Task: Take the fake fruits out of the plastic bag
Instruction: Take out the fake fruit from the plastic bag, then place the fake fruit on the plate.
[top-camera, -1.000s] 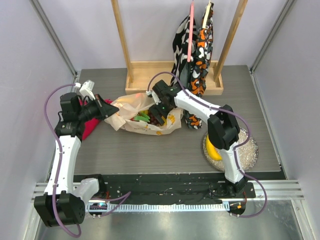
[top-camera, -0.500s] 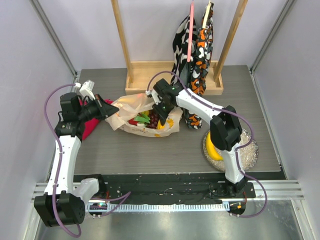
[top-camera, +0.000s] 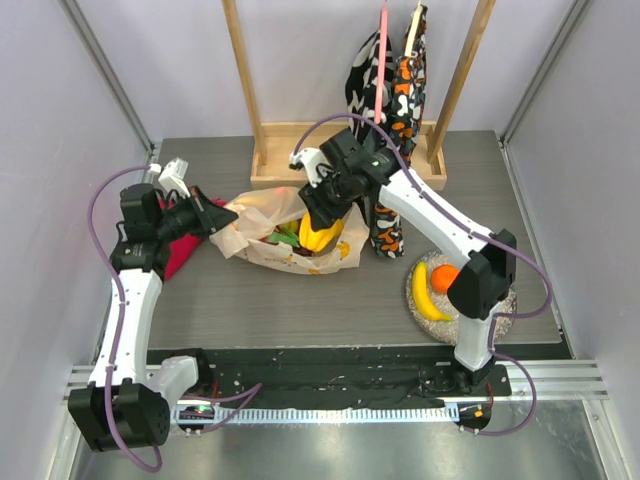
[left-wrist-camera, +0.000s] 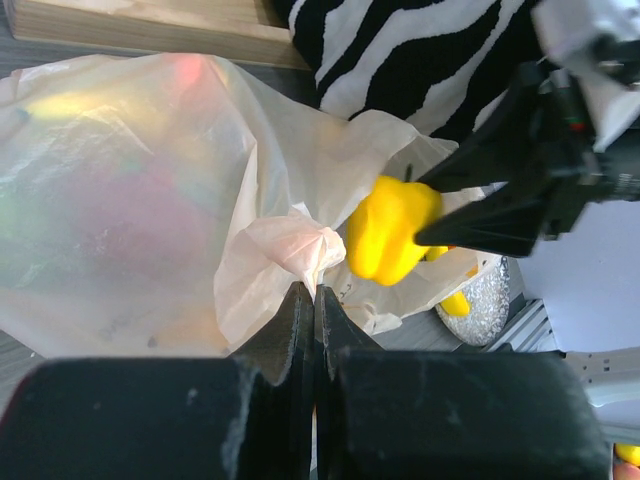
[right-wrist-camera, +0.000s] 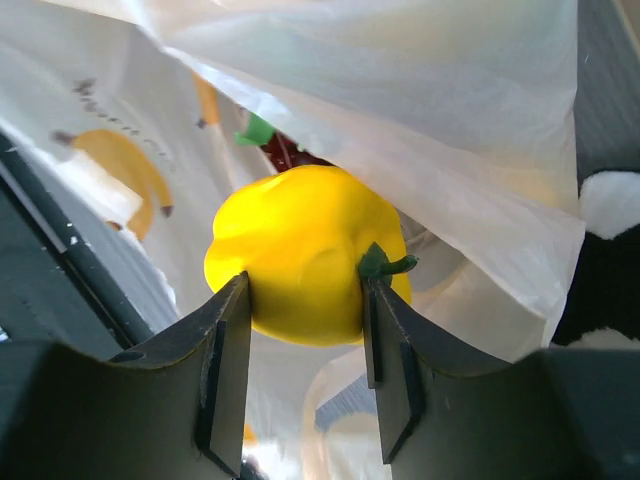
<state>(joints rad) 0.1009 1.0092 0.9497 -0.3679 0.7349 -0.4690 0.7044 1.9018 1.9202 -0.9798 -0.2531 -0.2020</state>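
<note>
Within the right hand (right-wrist-camera: 303, 300) sits a yellow fruit (right-wrist-camera: 300, 245), over the bag (right-wrist-camera: 450, 120).

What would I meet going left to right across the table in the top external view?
Red cloth → thin translucent cream plastic bag → glossy yellow plastic fruit → black-and-white patterned hanging cloth → glittery silver round plate.

Left claw (left-wrist-camera: 313, 293) pinched closed; right claw (right-wrist-camera: 303, 305), arm outstretched, apparently clamped round yellow fruit (right-wrist-camera: 295, 240).
</note>
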